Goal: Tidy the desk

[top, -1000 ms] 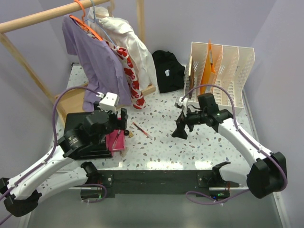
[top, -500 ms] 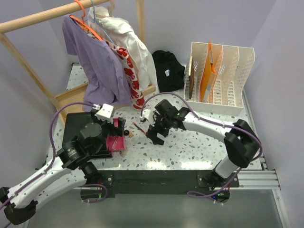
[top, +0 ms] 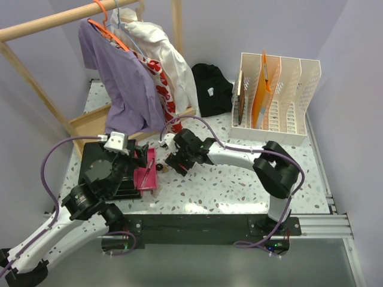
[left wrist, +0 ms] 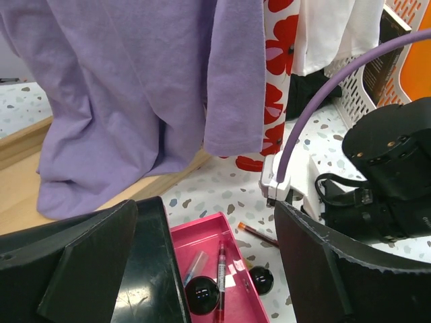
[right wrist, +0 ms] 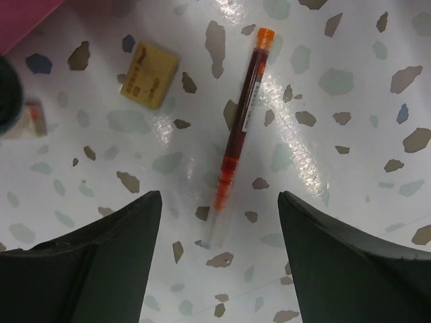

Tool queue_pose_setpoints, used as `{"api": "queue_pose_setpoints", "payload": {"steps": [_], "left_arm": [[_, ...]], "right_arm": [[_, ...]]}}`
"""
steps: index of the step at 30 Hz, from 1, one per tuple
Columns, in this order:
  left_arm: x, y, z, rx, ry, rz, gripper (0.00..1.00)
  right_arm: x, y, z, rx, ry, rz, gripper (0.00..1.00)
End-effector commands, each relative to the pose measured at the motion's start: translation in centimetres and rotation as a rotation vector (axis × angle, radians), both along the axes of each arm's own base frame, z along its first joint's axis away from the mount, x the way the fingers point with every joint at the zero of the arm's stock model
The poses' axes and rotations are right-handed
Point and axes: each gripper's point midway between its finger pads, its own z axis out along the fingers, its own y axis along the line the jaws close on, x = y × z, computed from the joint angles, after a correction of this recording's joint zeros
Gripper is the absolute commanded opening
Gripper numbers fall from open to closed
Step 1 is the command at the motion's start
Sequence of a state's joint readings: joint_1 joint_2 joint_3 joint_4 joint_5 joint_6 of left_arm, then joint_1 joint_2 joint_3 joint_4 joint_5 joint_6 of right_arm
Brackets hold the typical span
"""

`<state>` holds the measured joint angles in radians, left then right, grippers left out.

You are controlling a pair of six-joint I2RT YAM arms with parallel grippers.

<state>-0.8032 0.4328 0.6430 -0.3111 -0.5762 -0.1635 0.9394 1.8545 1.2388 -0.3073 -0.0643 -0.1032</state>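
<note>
Orange-capped pen (right wrist: pixel 236 138) lies on the speckled worktop (right wrist: pixel 337 134) beside a yellow eraser (right wrist: pixel 149 83), print unreadable. Right end effector (right wrist: pixel 217 202) hangs over it, spread wide and empty; left end effector (left wrist: pixel 209 208) likewise, above a pink tray (left wrist: pixel 202 237)

Arm links (top: pixel 236 156) were white, joints (top: pixel 278 173) black; purple cable (left wrist: pixel 357 67) looped behind right tool (right wrist: pixel 219 256); fingers (right wrist: pixel 101 269) matte black.

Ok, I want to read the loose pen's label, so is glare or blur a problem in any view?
Right wrist: orange pen in focus, glare patches on the desk beside it, print too small. Left wrist: sharp, shine inside the pink tray. Top external: evenly lit.
</note>
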Motion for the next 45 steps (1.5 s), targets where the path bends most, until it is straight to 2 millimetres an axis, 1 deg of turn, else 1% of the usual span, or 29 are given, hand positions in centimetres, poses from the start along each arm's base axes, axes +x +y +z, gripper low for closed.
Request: {"api": "queue_pose_setpoints", "payload": {"steps": [1, 6, 8, 12, 15, 16, 20, 23, 24, 26, 27, 28, 29, 30, 31, 32, 33, 34, 35, 36, 37, 38, 39, 40, 41, 42, 43, 44, 45], "left_arm": [[0.3, 0.2, 0.9, -0.015, -0.033, 0.010, 0.88], [0.4, 0.2, 0.9, -0.015, -0.038, 0.008, 0.88], [0.5, 0.2, 1.0, -0.015, -0.038, 0.009, 0.88], [0.5, 0.1, 0.8, -0.010, -0.032, 0.008, 0.88], [0.6, 0.1, 0.8, -0.011, -0.033, 0.009, 0.88], [0.6, 0.2, 0.8, -0.012, -0.034, 0.012, 0.88], [0.6, 0.0, 0.9, -0.018, -0.039, 0.002, 0.88], [0.5, -0.3, 0.9, -0.030, -0.040, -0.016, 0.88], [0.5, -0.5, 0.9, -0.035, -0.039, -0.023, 0.89], [0.4, -1.2, 0.6, -0.048, -0.027, -0.054, 0.90], [0.4, -1.5, 0.5, -0.050, -0.019, -0.064, 0.90], [0.5, -1.8, 0.4, -0.055, -0.009, -0.074, 0.90], [0.3, -2.3, 0.4, -0.071, -0.002, -0.100, 0.91], [0.3, -2.8, 0.7, -0.092, -0.007, -0.117, 0.93], [0.3, -3.3, 0.5, -0.105, -0.002, -0.137, 0.93], [-0.1, -4.3, 0.4, -0.147, 0.012, -0.185, 0.93], [-0.3, -5.0, 0.9, -0.186, 0.002, -0.216, 0.93], [-0.5, -5.7, 0.7, -0.215, 0.014, -0.244, 0.93], [-1.0, -6.8, 0.8, -0.287, 0.038, -0.293, 0.93], [-1.1, -7.6, 1.2, -0.341, 0.030, -0.324, 0.93], [-1.3, -8.3, 1.5, -0.387, 0.035, -0.352, 0.93], [-1.6, -9.3, 1.7, -0.467, 0.064, -0.389, 0.93], [-1.7, -9.9, 2.7, -0.531, 0.038, -0.418, 0.93], [-1.6, -10.8, 2.5, -0.560, 0.062, -0.437, 0.93], [-1.9, -11.6, 2.7, -0.630, 0.097, -0.470, 0.92], [-1.6, -12.6, 2.6, -0.670, 0.110, -0.492, 0.92], [-1.8, -13.5, 2.5, -0.707, 0.131, -0.530, 0.91], [-2.1, -14.2, 4.0, -0.800, 0.119, -0.582, 0.90], [-1.7, -15.2, 2.4, -0.810, 0.170, -0.589, 0.88]], "right_arm": [[2.0, 1.3, 1.3, 0.037, -0.046, -0.081, 0.67], [2.2, 1.0, -0.4, -0.007, -0.039, -0.099, 0.53], [2.1, 0.7, -1.4, -0.035, -0.033, -0.101, 0.49], [2.0, 0.0, -2.7, -0.082, -0.034, -0.102, 0.37], [2.0, -0.7, -3.0, -0.115, -0.038, -0.108, 0.28], [1.9, -0.8, -3.0, -0.117, -0.038, -0.105, 0.21], [0.8, -1.4, -2.5, -0.109, -0.026, -0.060, 0.04], [0.1, -1.8, -0.9, -0.086, -0.038, -0.013, 0.00], [0.0, -2.1, 0.5, -0.065, -0.062, 0.006, 0.00], [-0.8, -2.3, 1.7, -0.040, -0.063, 0.067, 0.00], [-1.1, -2.6, 3.4, -0.023, -0.101, 0.125, 0.00], [-1.1, -3.3, 3.9, -0.020, -0.101, 0.137, 0.00], [-2.0, -3.3, 4.6, 0.020, -0.074, 0.188, 0.00], [-2.2, -3.8, 5.2, 0.030, -0.078, 0.244, 0.00], [-2.0, -5.2, 6.5, 0.051, -0.070, 0.240, 0.00], [-3.0, -5.2, 7.1, 0.106, -0.018, 0.290, 0.00], [-3.3, -5.7, 7.6, 0.124, -0.007, 0.326, 0.00], [-3.5, -7.2, 8.4, 0.144, 0.022, 0.321, 0.00], [-4.2, -7.4, 8.7, 0.180, 0.051, 0.344, 0.00], [-4.6, -7.7, 9.2, 0.204, 0.058, 0.344, 0.00], [-4.6, -8.3, 10.6, 0.240, 0.030, 0.337, 0.00], [-5.0, -8.7, 10.8, 0.257, 0.023, 0.333, 0.00], [-5.2, -8.8, 11.7, 0.288, 0.011, 0.325, 0.00], [-4.5, -9.1, 12.7, 0.319, -0.024, 0.303, 0.00], [-4.5, -9.5, 14.3, 0.360, -0.062, 0.291, 0.00], [-4.7, -9.6, 15.3, 0.403, -0.051, 0.273, 0.00], [-3.7, -10.2, 16.4, 0.447, -0.071, 0.237, 0.00], [-3.7, -10.5, 17.3, 0.492, -0.052, 0.202, 0.00], [-3.7, -10.3, 18.4, 0.556, -0.047, 0.217, 0.00]]}}
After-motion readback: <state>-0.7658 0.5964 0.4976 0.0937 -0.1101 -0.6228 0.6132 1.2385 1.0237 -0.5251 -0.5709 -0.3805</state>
